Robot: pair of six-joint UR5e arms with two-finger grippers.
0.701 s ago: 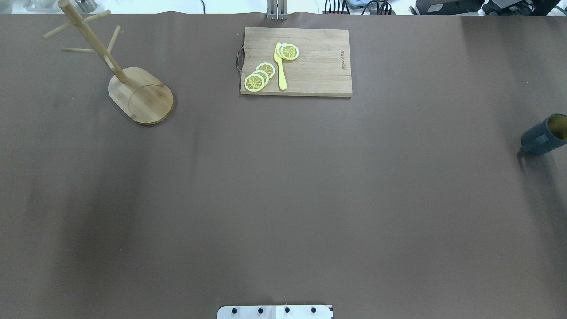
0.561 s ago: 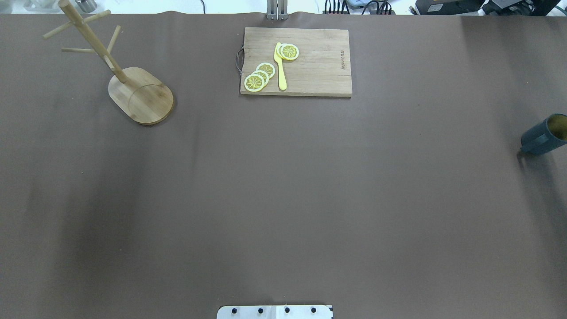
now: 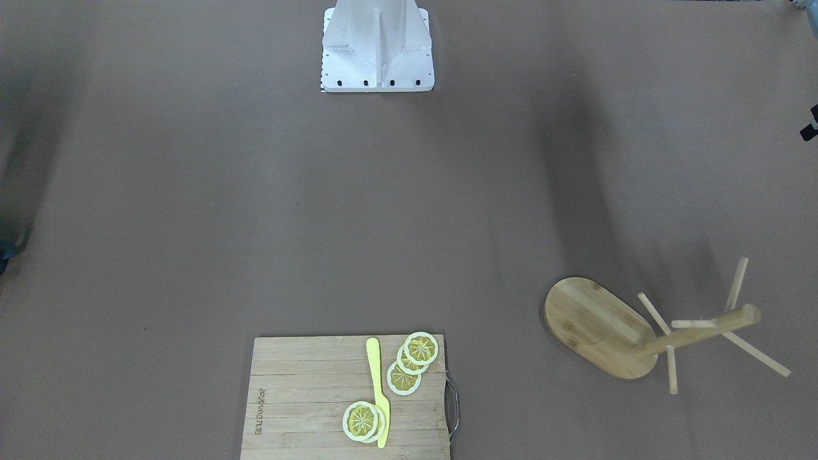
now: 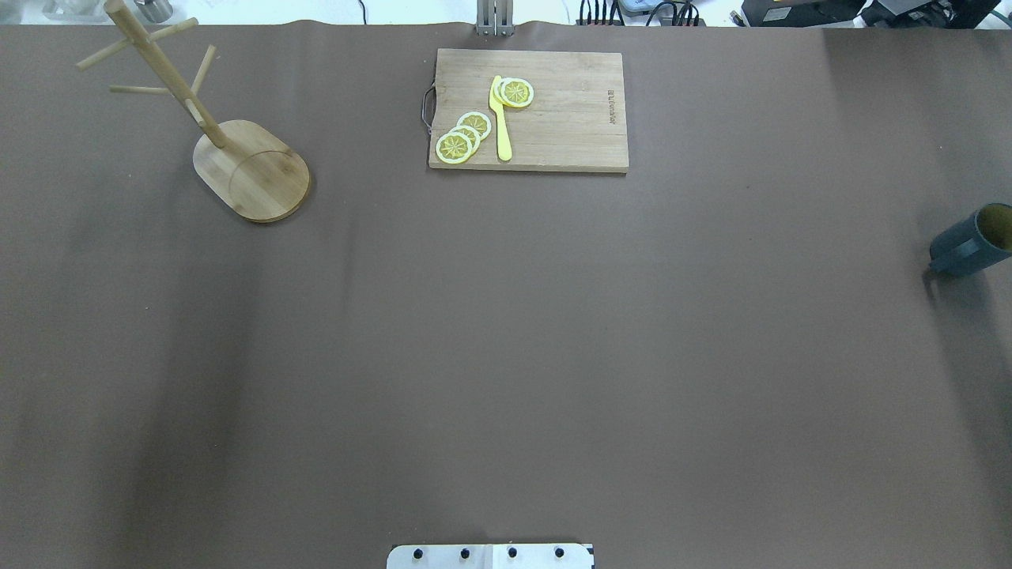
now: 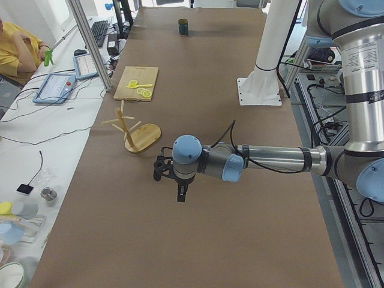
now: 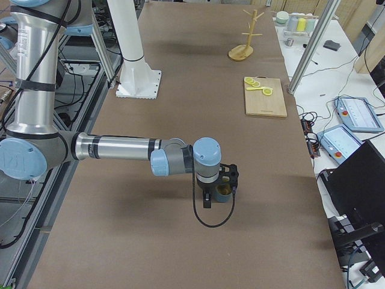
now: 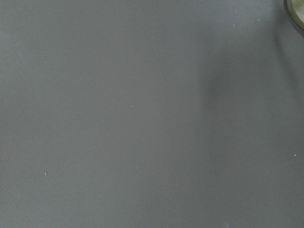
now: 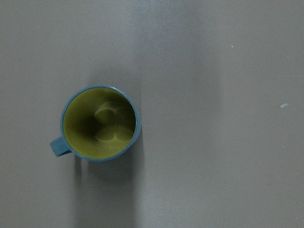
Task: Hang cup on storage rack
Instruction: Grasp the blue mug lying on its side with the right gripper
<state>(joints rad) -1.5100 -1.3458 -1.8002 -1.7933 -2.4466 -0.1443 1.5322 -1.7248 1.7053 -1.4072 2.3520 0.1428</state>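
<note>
The dark slate-blue cup (image 4: 968, 241) stands upright at the table's far right edge, its handle toward the table's middle. The right wrist view looks straight down into its yellowish inside (image 8: 99, 123); no fingers show there. My right gripper (image 6: 209, 198) shows only in the exterior right view, hovering just above the cup (image 6: 224, 191); I cannot tell if it is open or shut. The bamboo storage rack (image 4: 253, 170) stands at the far left with bare pegs. My left gripper (image 5: 181, 193) hovers over bare table near the rack (image 5: 135, 129); I cannot tell if it is open or shut.
A wooden cutting board (image 4: 569, 118) with lemon slices (image 4: 462, 138) and a yellow knife (image 4: 500, 118) lies at the far middle. The robot's white base (image 3: 377, 45) stands at the near edge. A seated person (image 5: 15, 51) and tablets are beside the table.
The cup, the rack and the board have not moved. My grippers have moved a little sideways, and the soft shadow on the table's left half has shifted a little.
</note>
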